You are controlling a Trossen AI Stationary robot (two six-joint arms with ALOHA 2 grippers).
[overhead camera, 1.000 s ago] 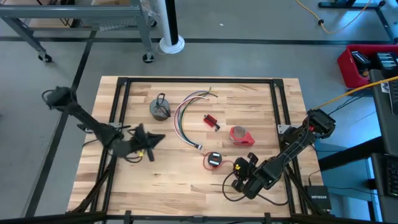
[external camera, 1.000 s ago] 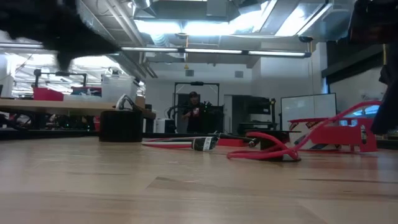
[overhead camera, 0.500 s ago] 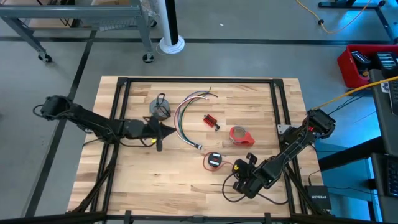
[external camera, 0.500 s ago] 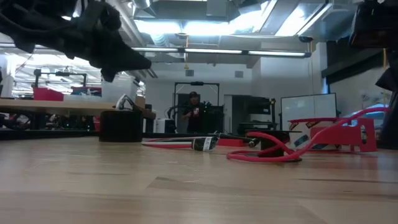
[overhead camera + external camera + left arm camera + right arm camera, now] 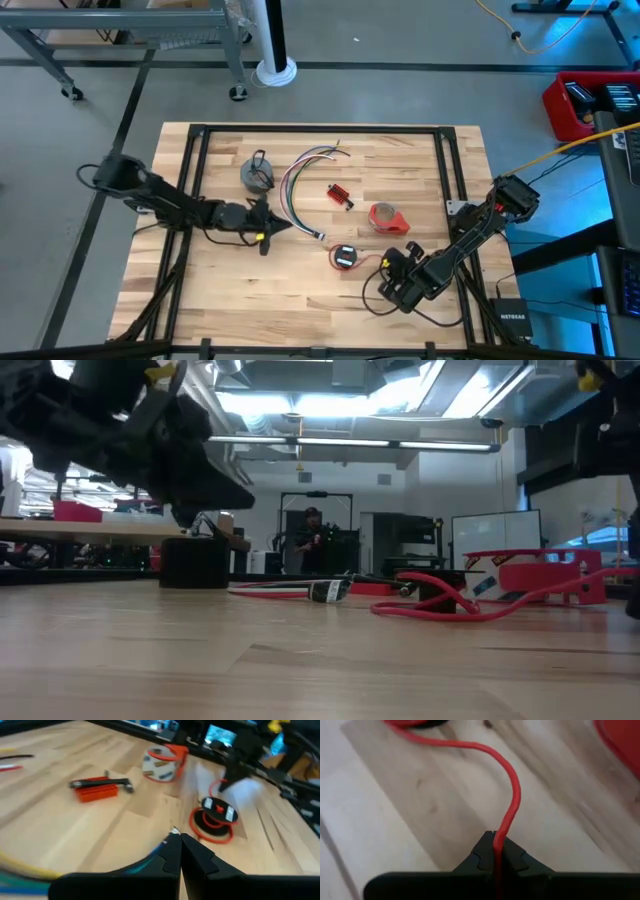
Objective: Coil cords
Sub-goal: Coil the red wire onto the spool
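Seen from above, a wooden table (image 5: 300, 290) holds everything. Farthest left, the left arm reaches across the table, its left claw (image 5: 282, 229) clenched on nothing, tips just beside the plug end of the long wire bundle (image 5: 290, 190), which curves away toward the far edge. Beyond the arm sits the small grey coil (image 5: 257, 175), apart from both arms. Moving right, a small red block (image 5: 339, 195) and a red tape roll (image 5: 386, 217) lie mid-table. Nearer the front is the black-and-red coil (image 5: 345, 256), its red lead (image 5: 512, 795) running right to the right claw (image 5: 392, 268), which pinches that lead tight. Likely risks: if the right arm pulls on the lead, the light coil may drag or unwind instead of tightening; the thin lead could also slip from the pinch. On the left, closed tips may only shove the plug and scatter the loose wires.
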